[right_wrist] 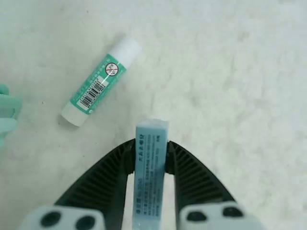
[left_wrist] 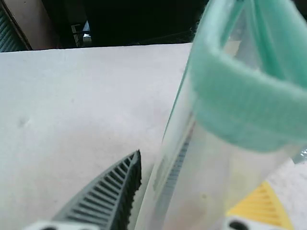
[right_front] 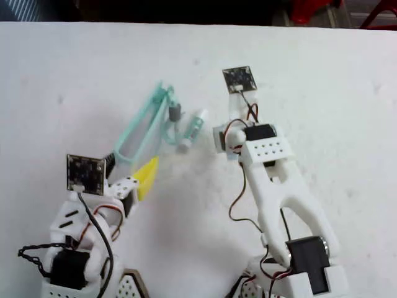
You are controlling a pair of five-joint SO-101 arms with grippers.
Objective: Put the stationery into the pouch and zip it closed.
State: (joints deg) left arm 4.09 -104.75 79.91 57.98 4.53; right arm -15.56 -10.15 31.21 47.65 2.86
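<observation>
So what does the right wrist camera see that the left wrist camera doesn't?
Right wrist view alone: a green-labelled glue stick lying on the table, and the right gripper shut on a pale blue eraser.

Left wrist view alone: the left gripper holding the clear pouch, seen close up with its mint-green trim and open mouth.

Both: the white table, and the pouch, which appears in the right wrist view as a mint sliver at the picture's edge.

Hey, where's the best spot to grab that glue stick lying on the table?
Probably the labelled middle of the glue stick, from straight above, closing across its length: it lies flat on the table, a round barrel with both long sides free.
</observation>
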